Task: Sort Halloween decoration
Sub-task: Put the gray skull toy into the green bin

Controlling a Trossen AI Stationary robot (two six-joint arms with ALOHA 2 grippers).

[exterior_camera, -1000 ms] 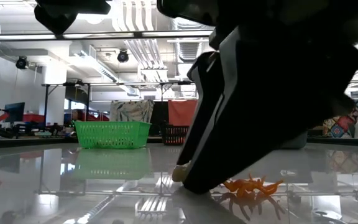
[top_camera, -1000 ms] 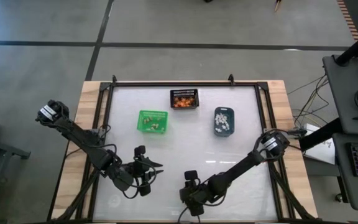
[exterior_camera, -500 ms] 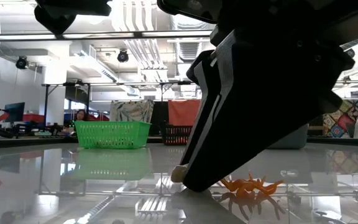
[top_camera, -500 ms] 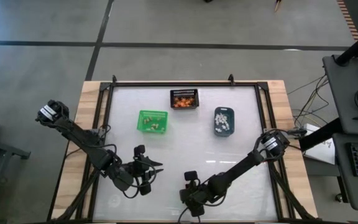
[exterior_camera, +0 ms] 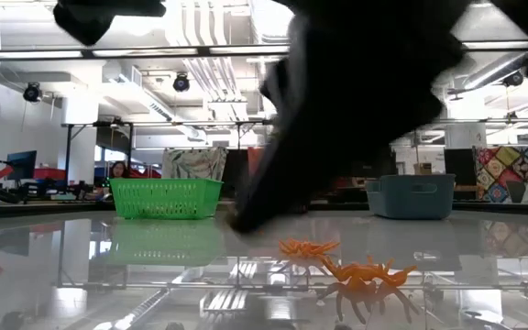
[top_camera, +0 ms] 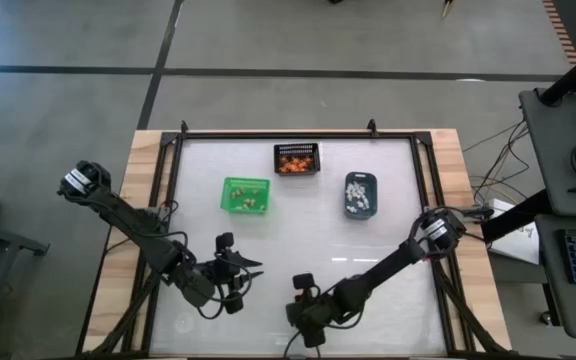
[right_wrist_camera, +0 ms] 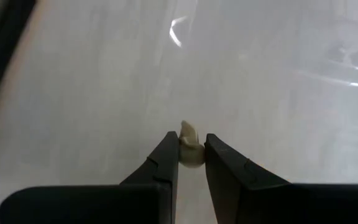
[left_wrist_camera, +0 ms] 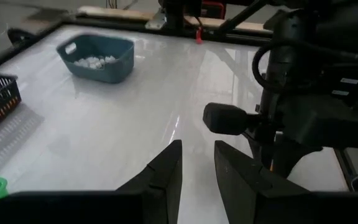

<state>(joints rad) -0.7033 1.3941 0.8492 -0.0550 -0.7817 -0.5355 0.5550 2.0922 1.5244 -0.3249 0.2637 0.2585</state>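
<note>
Now the right gripper (right_wrist_camera: 191, 160) has lifted — jaws pinching a tan trinket (right_wrist_camera: 189, 147).

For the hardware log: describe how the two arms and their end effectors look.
Both arms are dark, slim and jointed, each with a white-banded joint near its base. The left end effector and right end effector each have two flat, tapered black fingers.

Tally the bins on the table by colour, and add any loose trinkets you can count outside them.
Green bin: 1
Black mesh bin: 1
Blue-grey bin: 1
Loose orange trinkets: 2
Tan trinket pinched in the right claw: 1
Total: 6
</note>
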